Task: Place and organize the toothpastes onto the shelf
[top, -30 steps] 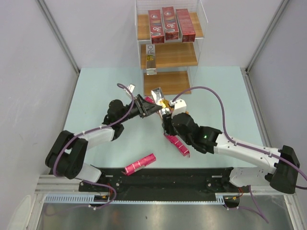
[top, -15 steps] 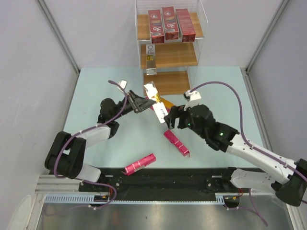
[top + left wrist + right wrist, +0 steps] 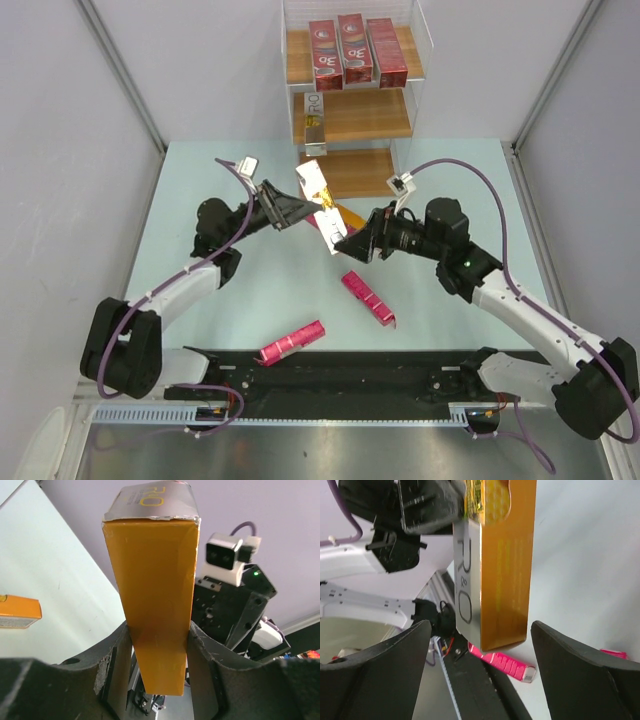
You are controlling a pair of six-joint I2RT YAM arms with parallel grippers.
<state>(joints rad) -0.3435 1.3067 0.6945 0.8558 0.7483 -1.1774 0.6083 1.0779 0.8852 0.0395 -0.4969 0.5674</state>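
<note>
Lets go of the orange-and-silver carton with the right gripper, spreads the fingers wide and moves up (carton end now between them, touching neither). Carries the carton on in the left gripper alone, a little farther across the counter, far end now near the shelf. Reaches further out on the left; swings the right elbow outward.
</note>
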